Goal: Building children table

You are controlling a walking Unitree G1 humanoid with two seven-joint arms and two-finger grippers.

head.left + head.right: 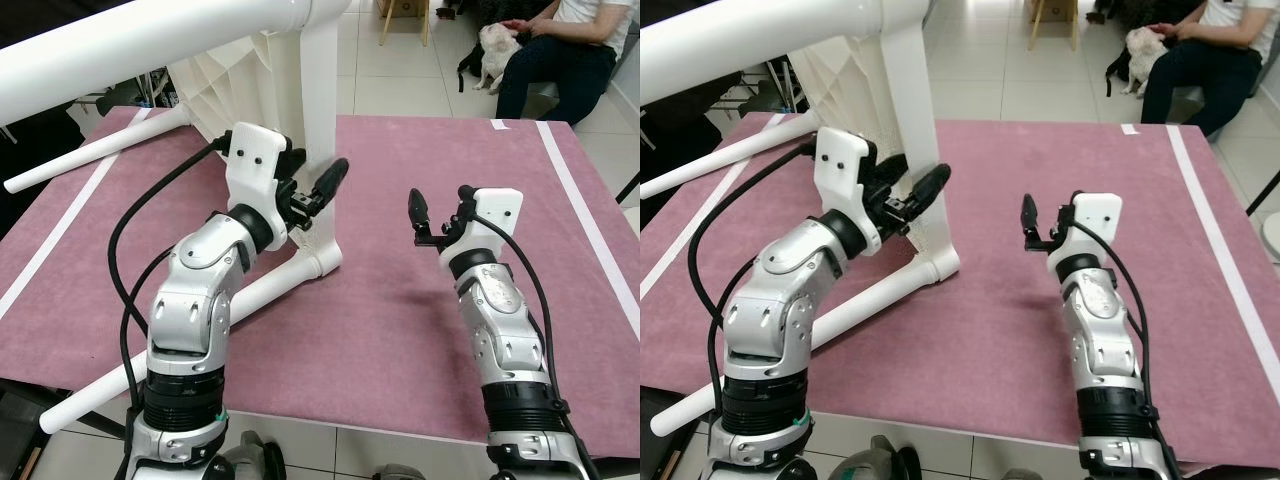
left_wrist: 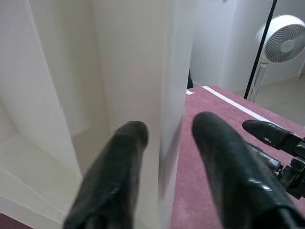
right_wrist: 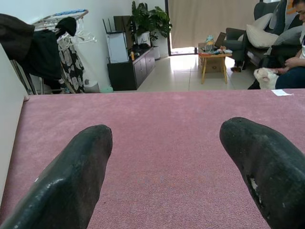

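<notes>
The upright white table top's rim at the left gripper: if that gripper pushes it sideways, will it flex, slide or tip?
The white table top's rim looks thick and rigid, so it probably won't flex. It stands on the purple carpet, which likely resists sliding. Joined to a frame overhead, the assembly may tilt as one. The left gripper is open, its fingers either side of the rim's edge.

Table top (image 1: 150, 40) cut off at the frame edge — seated person (image 1: 565, 45) too.
</notes>
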